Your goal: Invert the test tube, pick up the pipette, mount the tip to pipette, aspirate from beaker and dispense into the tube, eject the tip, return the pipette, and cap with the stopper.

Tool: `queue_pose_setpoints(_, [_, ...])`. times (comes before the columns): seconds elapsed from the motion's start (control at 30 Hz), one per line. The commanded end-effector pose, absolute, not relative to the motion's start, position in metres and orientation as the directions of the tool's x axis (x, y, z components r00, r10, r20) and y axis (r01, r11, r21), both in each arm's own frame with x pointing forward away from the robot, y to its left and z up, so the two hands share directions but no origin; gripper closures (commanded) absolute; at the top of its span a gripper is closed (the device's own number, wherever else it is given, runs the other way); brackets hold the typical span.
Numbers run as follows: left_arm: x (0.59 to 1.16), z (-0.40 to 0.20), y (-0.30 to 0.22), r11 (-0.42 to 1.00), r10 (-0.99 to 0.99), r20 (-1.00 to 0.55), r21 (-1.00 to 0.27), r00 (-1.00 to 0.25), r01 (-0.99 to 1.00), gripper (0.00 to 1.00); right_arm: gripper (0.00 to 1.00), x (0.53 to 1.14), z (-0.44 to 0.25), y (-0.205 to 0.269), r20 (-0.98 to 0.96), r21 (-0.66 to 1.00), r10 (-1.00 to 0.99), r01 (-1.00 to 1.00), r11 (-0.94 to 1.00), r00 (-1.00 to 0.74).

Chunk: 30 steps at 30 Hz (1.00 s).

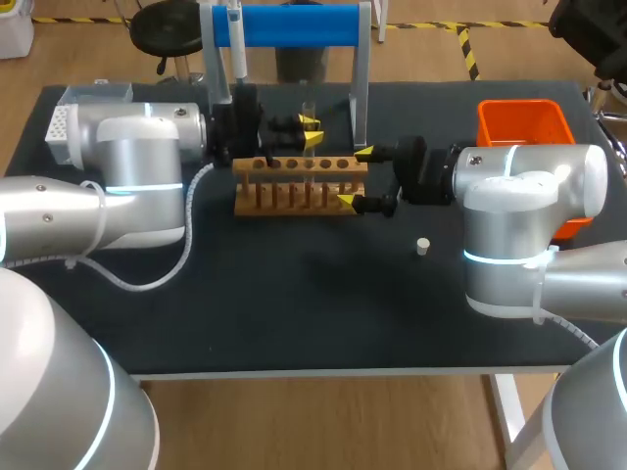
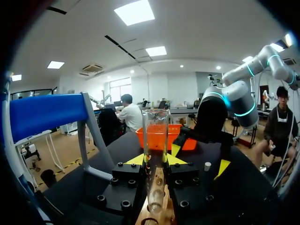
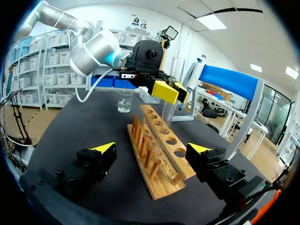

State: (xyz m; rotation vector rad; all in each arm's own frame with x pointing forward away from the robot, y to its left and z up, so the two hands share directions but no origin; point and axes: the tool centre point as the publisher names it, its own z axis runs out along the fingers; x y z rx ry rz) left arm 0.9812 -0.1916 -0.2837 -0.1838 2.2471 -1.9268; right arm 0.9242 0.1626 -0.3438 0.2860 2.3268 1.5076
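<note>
A clear test tube (image 2: 156, 136) stands upright between the yellow fingertips of my left gripper (image 2: 156, 159), which is shut on it. In the head view that left gripper (image 1: 312, 132) holds the tube (image 1: 308, 110) just over the back row of the wooden rack (image 1: 299, 181). My right gripper (image 1: 355, 177) is open, one finger on each side of the rack's right end. In the right wrist view the rack (image 3: 157, 154) runs between the right gripper's (image 3: 152, 151) spread fingers. The pipette (image 1: 237, 39) hangs on the blue stand (image 1: 294, 24). A glass beaker (image 3: 125, 101) stands beyond the rack, and a white stopper (image 1: 422, 246) lies on the mat.
An orange bin (image 1: 524, 125) stands at the back right, and a white perforated box (image 1: 61, 125) at the back left behind my left arm. The stand's grey uprights (image 1: 360, 88) rise right behind the rack. The table's front half is bare black mat (image 1: 294, 304).
</note>
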Motion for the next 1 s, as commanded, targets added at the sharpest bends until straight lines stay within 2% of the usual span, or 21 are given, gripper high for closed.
queue_pose_setpoints(0.03, [0.983, -0.288, -0.192, 0.148, -0.201, -0.053, -0.989, -0.978, 0.023, 1.00, 0.00, 0.923, -0.344, 0.163, -0.183, 0.910, 0.356, -0.021, 0.414, -0.916])
queue_pose_setpoints(1.0, [0.985, -0.300, -0.189, 0.123, -0.197, -0.054, -0.992, -0.979, 0.030, 1.00, 0.00, 0.923, -0.344, 0.163, -0.183, 0.910, 0.356, -0.021, 0.414, -0.916])
